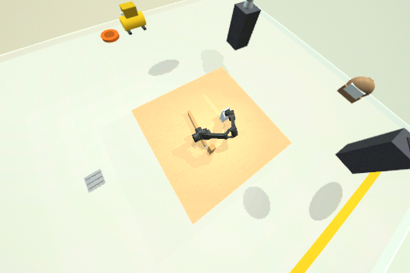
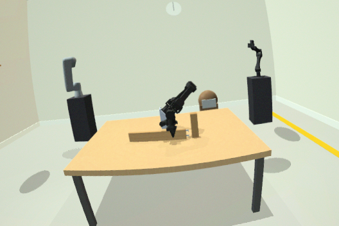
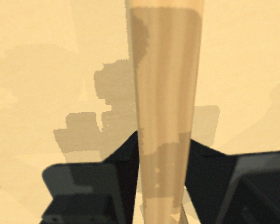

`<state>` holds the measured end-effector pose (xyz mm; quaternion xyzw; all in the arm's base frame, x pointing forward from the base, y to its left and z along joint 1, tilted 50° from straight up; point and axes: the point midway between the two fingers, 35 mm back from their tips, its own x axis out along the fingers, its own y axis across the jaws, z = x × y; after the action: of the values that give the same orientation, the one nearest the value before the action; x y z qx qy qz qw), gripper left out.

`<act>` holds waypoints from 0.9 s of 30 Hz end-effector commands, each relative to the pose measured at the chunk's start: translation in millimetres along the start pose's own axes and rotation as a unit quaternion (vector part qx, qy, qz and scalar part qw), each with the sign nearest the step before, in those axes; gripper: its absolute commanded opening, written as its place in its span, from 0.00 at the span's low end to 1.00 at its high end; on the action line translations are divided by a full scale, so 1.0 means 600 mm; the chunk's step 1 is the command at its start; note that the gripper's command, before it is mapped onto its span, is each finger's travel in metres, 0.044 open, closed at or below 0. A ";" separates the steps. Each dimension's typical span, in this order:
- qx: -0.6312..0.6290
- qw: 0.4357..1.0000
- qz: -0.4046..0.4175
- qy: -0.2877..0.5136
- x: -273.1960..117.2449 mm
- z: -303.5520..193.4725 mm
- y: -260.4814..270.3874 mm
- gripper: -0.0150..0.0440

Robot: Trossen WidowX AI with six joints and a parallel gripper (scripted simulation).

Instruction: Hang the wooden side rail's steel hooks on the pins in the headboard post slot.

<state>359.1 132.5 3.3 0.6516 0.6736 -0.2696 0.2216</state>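
The wooden side rail [image 1: 189, 115] [image 2: 144, 136] [image 3: 166, 75] stands on its narrow edge, running lengthwise toward the post. My gripper [image 2: 173, 135] [image 3: 153, 133] is shut on the rail near its hook end, with one finger on each side. Two small steel hooks [image 2: 187, 130] stick out of the rail's end into a narrow gap before the post and do not touch it. The headboard post [image 1: 211, 150] [image 2: 194, 126] stands upright. Its slot and pins are hidden. The rail's far end rests on the table; whether the hook end is slightly lifted I cannot tell.
The wooden table [image 1: 194, 198] [image 2: 225, 158] carries the rail, post and arm. The arm's base with a pale plate [image 1: 224, 115] [image 2: 163, 117] stands behind the rail. Dark pedestals [image 2: 80, 117] [image 2: 260, 100] with other arms stand off the table.
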 end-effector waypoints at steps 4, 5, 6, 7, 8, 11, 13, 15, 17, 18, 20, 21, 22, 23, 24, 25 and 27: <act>-0.001 1.000 0.000 0.002 0.000 -0.001 0.000 0.25; -0.002 1.000 0.000 0.002 0.000 -0.001 0.000 0.25; -0.005 1.000 0.000 0.002 0.000 -0.001 0.000 0.25; -0.009 1.000 0.000 0.002 0.000 -0.001 0.000 0.25; -0.014 1.000 0.000 0.002 0.000 -0.001 0.000 0.25; -0.027 1.000 0.000 0.002 0.000 0.000 0.001 0.25; -0.036 0.999 0.000 0.002 0.000 0.000 0.001 0.25; -0.045 0.999 0.000 0.002 0.000 0.000 0.001 0.25; -0.053 0.999 0.000 0.002 -0.001 0.000 0.001 0.25; -0.057 0.998 0.000 0.002 -0.001 0.000 0.001 0.25; -0.066 0.998 0.000 0.002 -0.001 0.000 0.002 0.25; -0.071 0.997 0.000 0.002 -0.001 0.000 0.001 0.25; -0.072 0.997 0.000 0.002 -0.001 0.000 0.000 0.25; -0.072 0.997 0.000 0.002 -0.001 0.000 -0.001 0.25; -0.073 0.997 0.000 0.002 -0.001 0.000 -0.001 0.25; -0.073 0.997 0.000 0.002 -0.001 0.000 -0.002 0.25; -0.073 0.997 0.000 0.002 -0.001 0.001 -0.003 0.25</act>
<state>357.5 131.7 3.1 0.6361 0.6901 -0.2274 0.2597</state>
